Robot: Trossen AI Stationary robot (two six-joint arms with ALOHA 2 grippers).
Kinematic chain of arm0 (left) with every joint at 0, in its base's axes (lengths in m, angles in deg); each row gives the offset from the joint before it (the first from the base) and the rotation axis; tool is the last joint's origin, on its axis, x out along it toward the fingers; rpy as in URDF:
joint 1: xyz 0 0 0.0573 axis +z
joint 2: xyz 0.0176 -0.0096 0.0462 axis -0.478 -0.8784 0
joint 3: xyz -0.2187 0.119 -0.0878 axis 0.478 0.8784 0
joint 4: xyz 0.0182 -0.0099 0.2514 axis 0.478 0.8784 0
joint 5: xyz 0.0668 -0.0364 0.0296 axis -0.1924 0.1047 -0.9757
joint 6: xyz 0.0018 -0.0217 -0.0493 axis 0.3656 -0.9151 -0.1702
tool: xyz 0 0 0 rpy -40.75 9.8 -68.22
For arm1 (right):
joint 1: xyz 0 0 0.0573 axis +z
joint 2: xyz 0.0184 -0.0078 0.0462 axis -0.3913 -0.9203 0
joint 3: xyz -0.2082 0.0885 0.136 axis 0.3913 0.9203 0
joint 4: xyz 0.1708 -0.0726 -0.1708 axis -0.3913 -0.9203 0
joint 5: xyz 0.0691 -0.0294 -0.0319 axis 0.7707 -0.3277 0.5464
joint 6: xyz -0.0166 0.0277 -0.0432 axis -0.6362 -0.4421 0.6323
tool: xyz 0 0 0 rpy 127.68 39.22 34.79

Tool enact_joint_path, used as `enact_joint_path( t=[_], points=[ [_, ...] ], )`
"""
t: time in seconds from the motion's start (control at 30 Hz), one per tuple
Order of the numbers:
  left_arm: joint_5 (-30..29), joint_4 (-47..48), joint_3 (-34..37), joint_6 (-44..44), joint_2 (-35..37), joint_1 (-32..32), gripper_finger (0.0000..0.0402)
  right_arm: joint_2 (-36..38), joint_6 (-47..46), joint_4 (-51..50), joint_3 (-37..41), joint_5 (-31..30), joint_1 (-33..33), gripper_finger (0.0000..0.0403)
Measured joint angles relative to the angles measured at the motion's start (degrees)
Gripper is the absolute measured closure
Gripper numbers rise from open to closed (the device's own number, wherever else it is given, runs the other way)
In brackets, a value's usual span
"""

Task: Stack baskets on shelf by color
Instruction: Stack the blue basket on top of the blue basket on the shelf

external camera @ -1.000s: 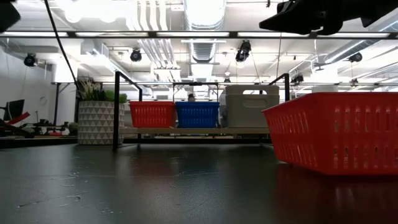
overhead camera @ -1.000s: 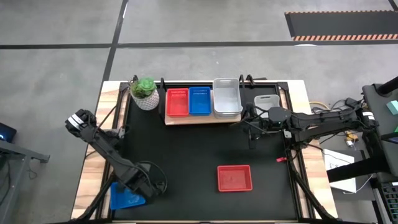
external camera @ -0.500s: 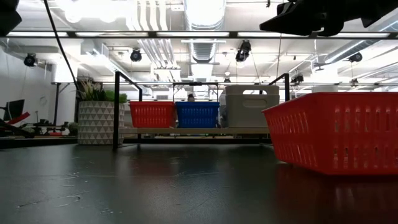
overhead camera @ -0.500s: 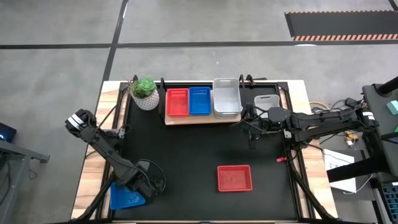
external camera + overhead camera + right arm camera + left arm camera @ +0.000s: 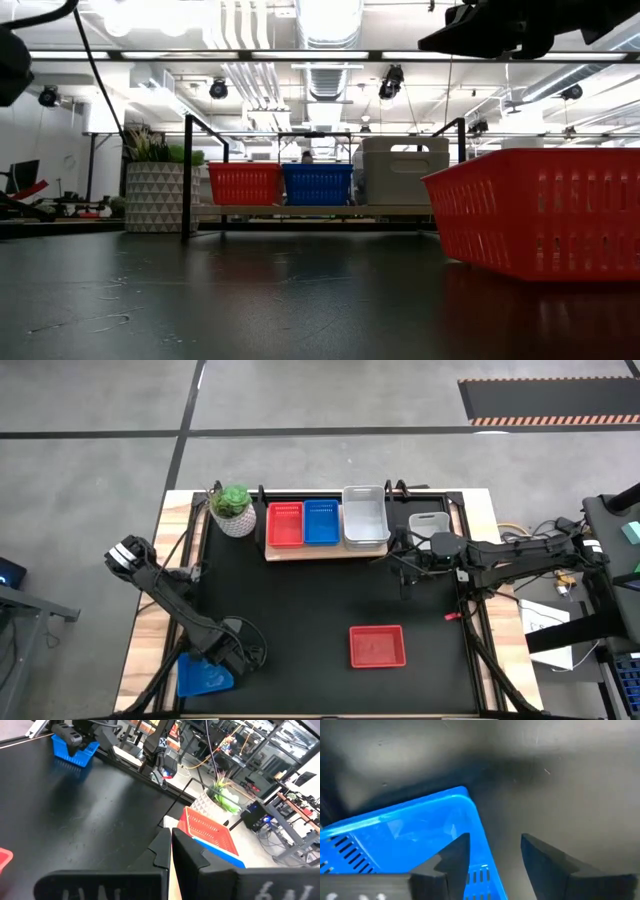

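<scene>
Left gripper [image 5: 492, 857] part-open astride blue basket [image 5: 405, 837] rim, one finger inside, one outside; right gripper [image 5: 171, 847] closed, empty.

Blue basket [image 5: 203, 678] half under left hand [image 5: 226, 658]

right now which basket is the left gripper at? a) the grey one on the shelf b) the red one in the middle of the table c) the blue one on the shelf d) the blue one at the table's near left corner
d: in the high view the left gripper sits at the blue basket at the table's near left corner, and the left wrist view shows its open fingers straddling that basket's rim.
</scene>
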Motion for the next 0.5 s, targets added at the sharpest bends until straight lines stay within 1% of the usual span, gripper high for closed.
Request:
enact_joint_path(
  t=[0.13,0.43,0.5],
  points=[
    [0.0,0.0,0.1,0.0,0.0,0.0,0.0273,0.0,-0.6,-0.2,0.0,0.0,0.0,0.0394],
    [0.2,0.1,0.2,0.2,0.0,0.0,0.0384,0.0,-1.0,-1.5,0.0,0.0,0.0,0.0394],
    [0.4,-0.3,0.2,0.3,0.0,0.0,0.0395,0.0,-1.0,-1.7,0.0,0.0,0.0,0.0394]
  ],
)
